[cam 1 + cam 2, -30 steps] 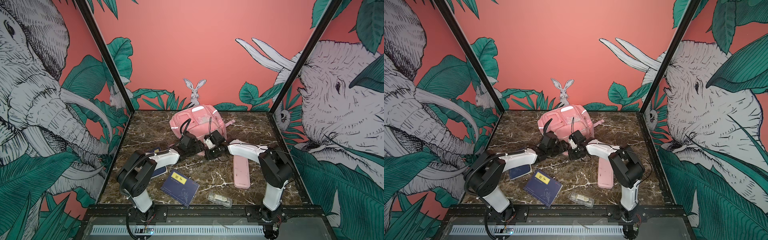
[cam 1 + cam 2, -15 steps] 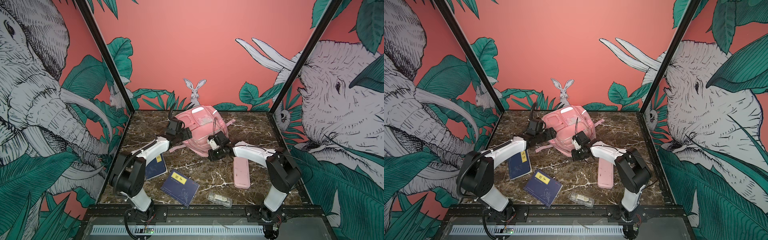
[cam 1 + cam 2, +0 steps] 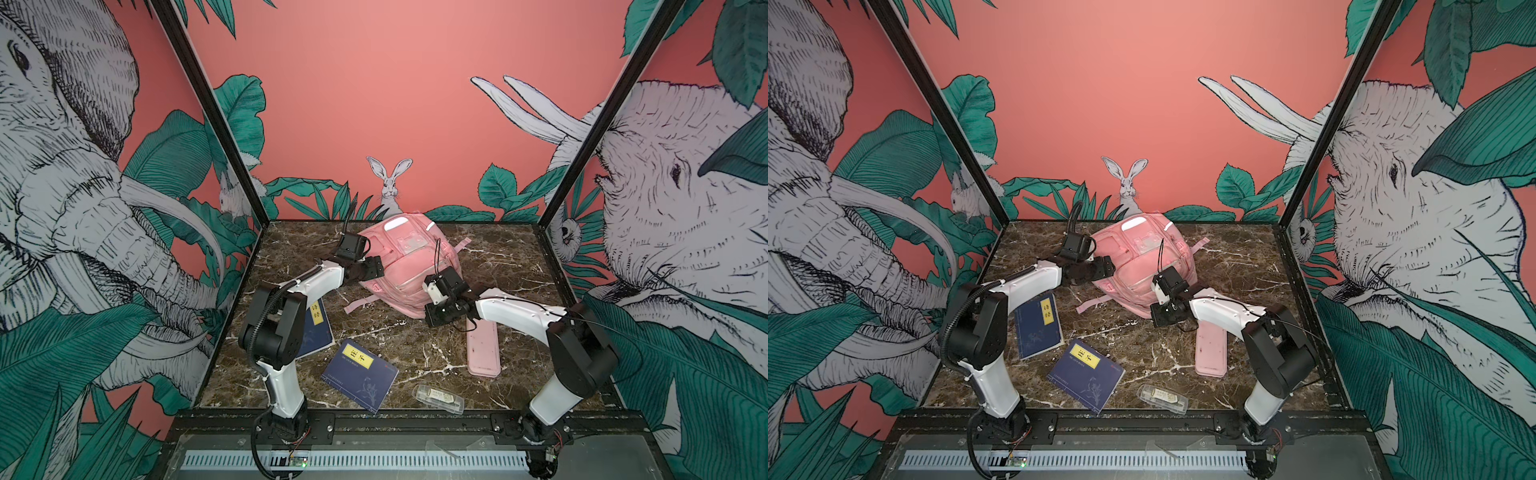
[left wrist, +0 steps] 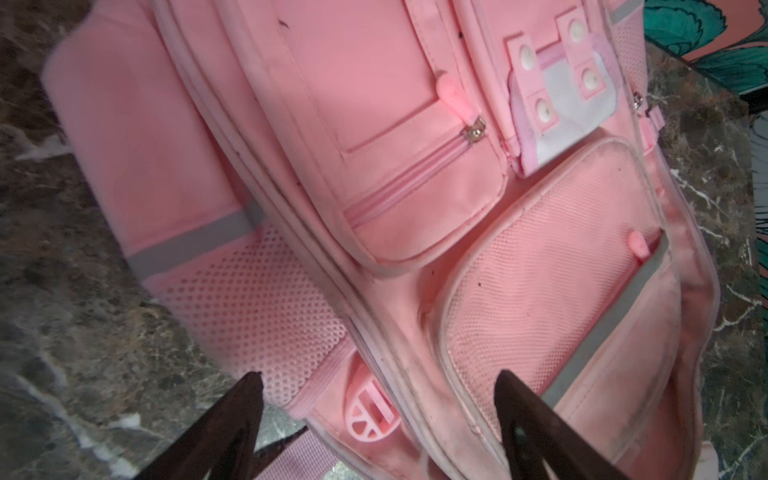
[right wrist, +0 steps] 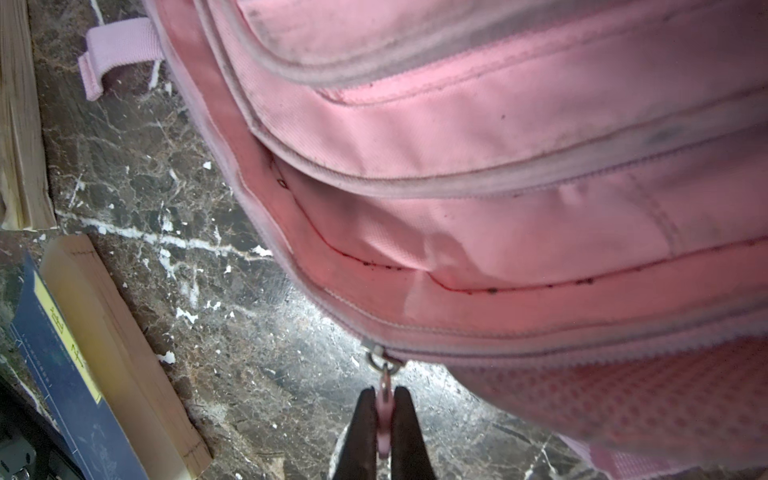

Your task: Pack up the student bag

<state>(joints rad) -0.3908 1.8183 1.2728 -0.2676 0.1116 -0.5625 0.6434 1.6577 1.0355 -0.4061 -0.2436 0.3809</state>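
- The student bag (image 3: 409,257) lies front side up at the back middle of the table (image 3: 498,266), with one strap trailing toward the front.
- My left pincer (image 4: 379,376) is released, jaws spread wide. It sits at the bag's left side, over the mesh side pocket (image 4: 257,299), gripping nothing.
- My right pincer (image 5: 384,395) is clenched on the zipper pull (image 5: 385,419) at the bag's near edge.
- The zips I can see are closed, so the bag's inside is hidden.
- The pencil case (image 3: 484,353) lies flat and shut beside the bag, partly under my right arm. Its contents are hidden.
- Two blue books (image 3: 357,374) (image 3: 318,328) lie on the table at front left, outside the bag.
- A clear box (image 3: 438,399) near the front edge holds something pale. I can't tell what.
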